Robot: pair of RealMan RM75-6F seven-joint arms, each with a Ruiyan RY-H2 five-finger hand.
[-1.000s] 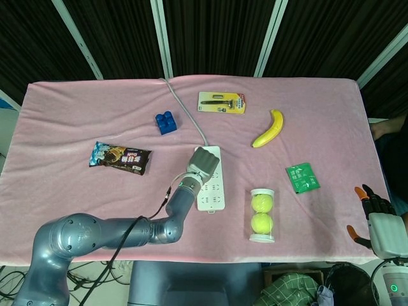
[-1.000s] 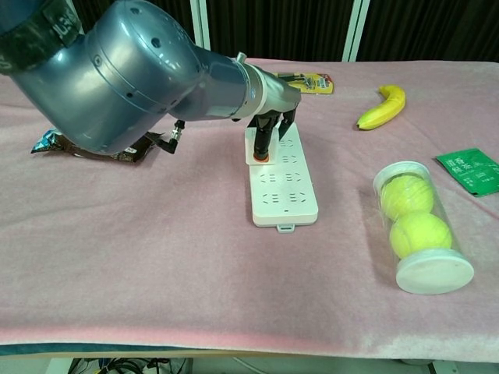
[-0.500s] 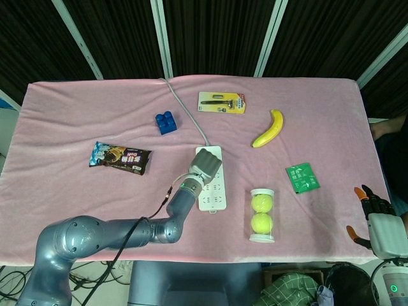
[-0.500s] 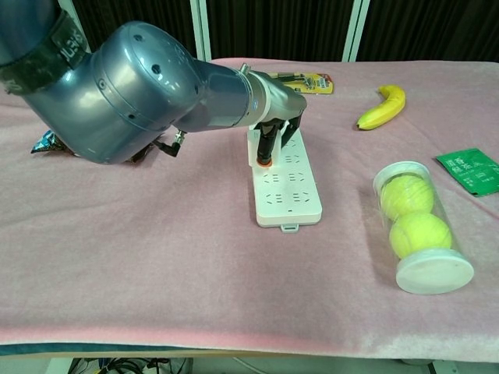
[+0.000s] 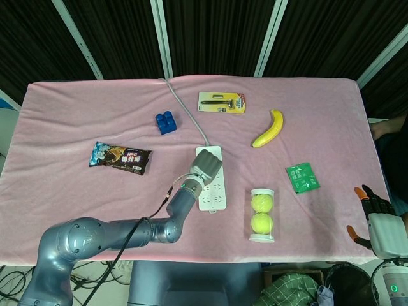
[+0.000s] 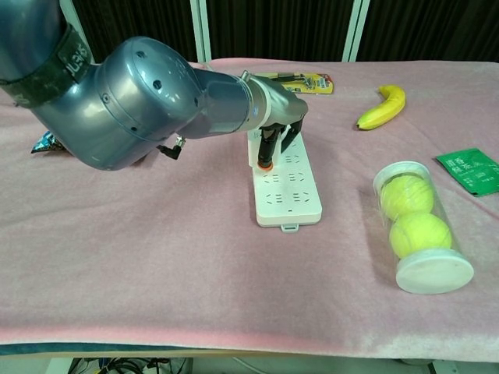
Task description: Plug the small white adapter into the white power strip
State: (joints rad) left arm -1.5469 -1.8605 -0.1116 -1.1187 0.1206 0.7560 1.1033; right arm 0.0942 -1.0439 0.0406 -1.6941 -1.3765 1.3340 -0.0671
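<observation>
The white power strip (image 5: 213, 194) lies mid-table with its cord running to the far edge; the chest view shows it too (image 6: 290, 195). My left hand (image 5: 207, 162) is on the strip's far end, fingers curled down onto it (image 6: 278, 128). The small white adapter (image 6: 255, 149) shows as a white block under those fingers, gripped and pressed against the strip. How deep it sits is hidden by the fingers. My right hand (image 5: 376, 220) hangs off the table's right front corner, fingers apart and empty.
A clear tube of tennis balls (image 5: 262, 215) stands right of the strip. A banana (image 5: 268, 129), a green packet (image 5: 302, 178), a carded tool (image 5: 221, 102), a blue brick (image 5: 166, 122) and a snack bar (image 5: 120, 157) lie around.
My left hand has shifted slightly right on the strip's far end, nudging the strip a little. The right hand has not moved.
</observation>
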